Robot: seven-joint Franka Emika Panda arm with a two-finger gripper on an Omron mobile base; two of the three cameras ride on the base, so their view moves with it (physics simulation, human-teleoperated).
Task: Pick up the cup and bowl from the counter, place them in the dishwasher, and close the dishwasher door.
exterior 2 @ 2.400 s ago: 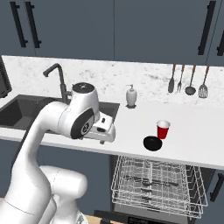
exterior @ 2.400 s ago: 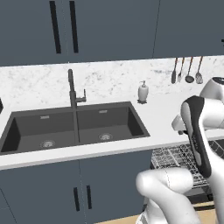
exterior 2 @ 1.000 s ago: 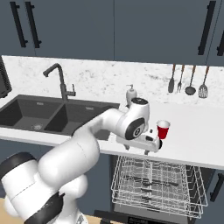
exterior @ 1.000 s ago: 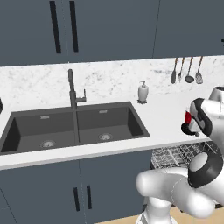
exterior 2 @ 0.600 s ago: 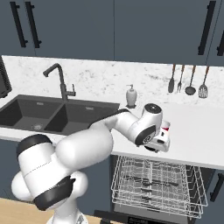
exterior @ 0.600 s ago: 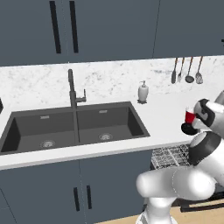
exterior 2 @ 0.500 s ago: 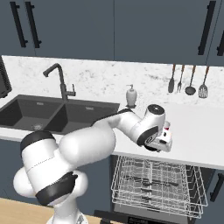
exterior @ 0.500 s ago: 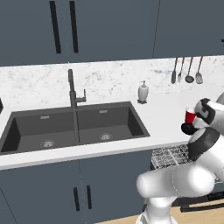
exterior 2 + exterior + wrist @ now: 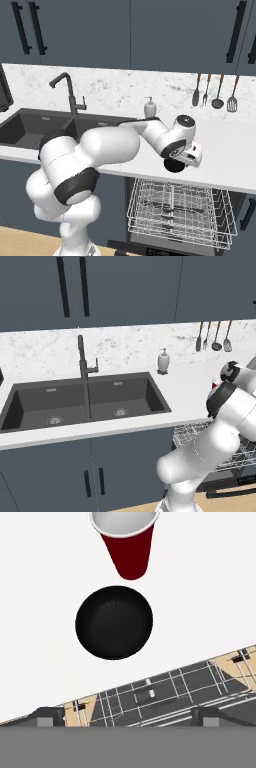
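Note:
In the hand view a red cup [image 9: 127,547] stands upright on the white counter [image 9: 40,587], and a black bowl [image 9: 114,622] sits just in front of it, nearer the counter's edge. My gripper [image 9: 127,717] hovers above the bowl, open and empty, with its dark fingertips [image 9: 47,714] spread wide. In the right base view the hand [image 9: 191,152] hangs over the bowl [image 9: 173,165] and hides the cup. A red sliver of the cup [image 9: 215,386] peeks past the arm in the left base view. The dishwasher rack [image 9: 180,207] is pulled out below, and the dishwasher door [image 9: 150,248] is folded down.
A dark double sink [image 9: 30,127] with a black faucet [image 9: 67,92] lies to the left. A soap dispenser [image 9: 150,107] stands by the backsplash, and utensils [image 9: 215,92] hang on the wall at the right. Slate-blue cupboards run above and below.
The arm has swung right, from beside the sink to over the bowl and cup. Its jaws have stayed open, and the cup and bowl have not moved.

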